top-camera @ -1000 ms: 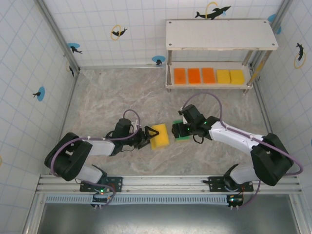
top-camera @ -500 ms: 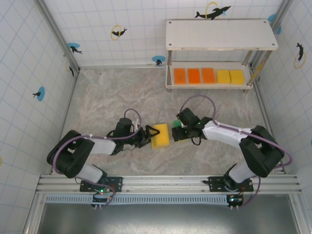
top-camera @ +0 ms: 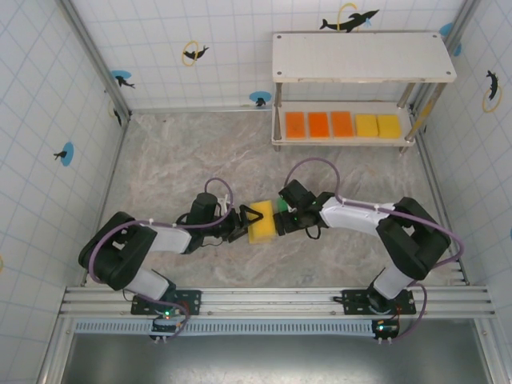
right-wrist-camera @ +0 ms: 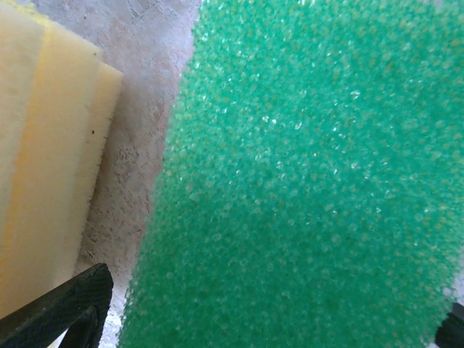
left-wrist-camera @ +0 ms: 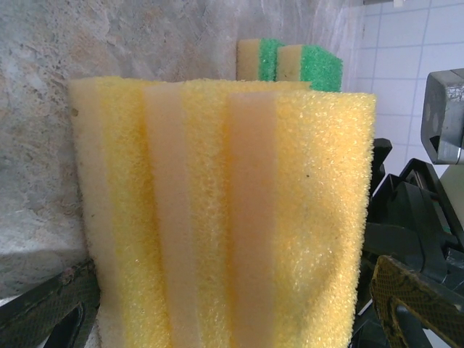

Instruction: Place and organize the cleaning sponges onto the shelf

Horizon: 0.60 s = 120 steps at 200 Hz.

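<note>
The left gripper point(top-camera: 247, 224) is open around a yellow stack point(left-wrist-camera: 217, 210) of plain foam sponges standing on edge, with a finger point(left-wrist-camera: 43, 312) at each outer face. The foam shows almost no dent, as there is no squeeze yet. Facing it, the right gripper point(top-camera: 283, 222) is open around the green-faced sponges point(right-wrist-camera: 312, 181), which the left wrist view shows as a pair side by side. The two bundles sit nearly touching on the marbled table point(top-camera: 176, 160), well apart from the shelf point(top-camera: 360, 56) in the far right corner. Its lower board already holds three orange sponges point(top-camera: 318, 124) and two yellow sponges point(top-camera: 378, 126) in a tidy row. These blocks are probably very light, soft and springy, with no risk of breakage. The likelier trouble is that loose blocks in a bundle slide past one another or fan out when lifted. The best hold is probably across the broad outer faces, near the middle, pressed enough to pinch the inner blocks. The coarse scouring faces should grip better than the bare foam.
</note>
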{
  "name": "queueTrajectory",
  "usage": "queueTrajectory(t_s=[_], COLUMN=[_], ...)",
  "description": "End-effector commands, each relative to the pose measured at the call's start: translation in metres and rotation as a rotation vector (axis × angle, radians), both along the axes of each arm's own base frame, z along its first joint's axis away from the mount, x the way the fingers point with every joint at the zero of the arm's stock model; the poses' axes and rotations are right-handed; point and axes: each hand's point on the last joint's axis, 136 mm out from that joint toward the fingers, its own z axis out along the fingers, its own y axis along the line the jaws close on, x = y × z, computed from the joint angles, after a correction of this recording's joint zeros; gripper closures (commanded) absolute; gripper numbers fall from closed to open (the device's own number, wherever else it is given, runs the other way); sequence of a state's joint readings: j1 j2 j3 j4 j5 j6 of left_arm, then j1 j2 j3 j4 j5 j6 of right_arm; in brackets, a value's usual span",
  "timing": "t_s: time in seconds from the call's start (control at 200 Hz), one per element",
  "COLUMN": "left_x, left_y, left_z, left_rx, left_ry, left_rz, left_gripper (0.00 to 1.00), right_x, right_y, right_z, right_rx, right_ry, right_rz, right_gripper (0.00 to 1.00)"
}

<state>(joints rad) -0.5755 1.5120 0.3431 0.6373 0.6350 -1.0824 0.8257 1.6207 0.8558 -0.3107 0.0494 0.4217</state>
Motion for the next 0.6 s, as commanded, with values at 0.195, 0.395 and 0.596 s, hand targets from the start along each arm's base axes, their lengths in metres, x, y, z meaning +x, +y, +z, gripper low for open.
queueTrajectory(t_s=[0.195,0.395,0.596], left_x=[-0.008,-0.005,0.000], left_y=[0.010,0.008,0.006], left_z=[-0.035,-0.036,-0.039], left_rx=[0.107,0.111,0.130], left_ry=[0.108,0.108,0.103], left_rz=[0.023,0.019,0.015], left_gripper=[0.02,0.02,0.02], right_x=[0.015,0.026,0.038], right_y=[0.023,0.018,0.009], right_z=[0.003,-0.001,-0.005], right_rx=[0.025,-0.011,-0.038], right_ry=[-0.028,-0.056,-0.069], right_rz=[0.019,-0.002,-0.013], right_gripper=[0.07,0.07,0.07])
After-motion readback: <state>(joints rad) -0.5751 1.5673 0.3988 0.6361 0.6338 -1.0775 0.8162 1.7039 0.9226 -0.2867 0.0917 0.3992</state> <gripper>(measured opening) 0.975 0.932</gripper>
